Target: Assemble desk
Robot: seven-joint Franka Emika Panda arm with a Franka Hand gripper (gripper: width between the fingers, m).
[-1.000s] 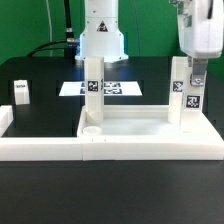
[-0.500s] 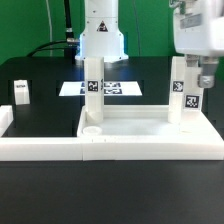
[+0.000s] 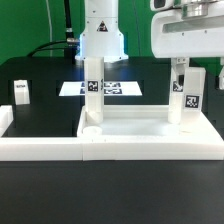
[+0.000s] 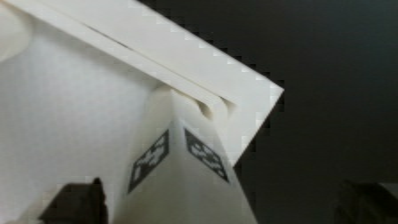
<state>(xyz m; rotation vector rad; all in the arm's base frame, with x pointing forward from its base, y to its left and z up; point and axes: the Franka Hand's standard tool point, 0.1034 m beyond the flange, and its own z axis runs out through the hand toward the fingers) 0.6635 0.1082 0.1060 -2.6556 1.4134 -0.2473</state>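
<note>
The white desk top [image 3: 130,129] lies upside down against the border rail. Three tagged legs stand upright in its corners: one at the far left [image 3: 92,85], one at the far right [image 3: 178,84] and one at the near right [image 3: 193,102]. The fourth leg [image 3: 22,92] stands loose at the exterior view's left. My gripper [image 3: 186,64] hangs open around the near right leg. In the wrist view this leg [image 4: 187,160] stands on the top's corner [image 4: 89,110], between my open gripper's [image 4: 228,205] fingertips [image 4: 79,203] and clear of them.
The long white border rail [image 3: 60,150] runs along the front of the table. The marker board [image 3: 112,89] lies behind the desk top, in front of the robot base [image 3: 103,40]. A round hole [image 3: 91,129] shows in the top's near left corner.
My gripper has opened around the near right leg and shifted slightly to the exterior view's right. The leg stays standing in its corner.
</note>
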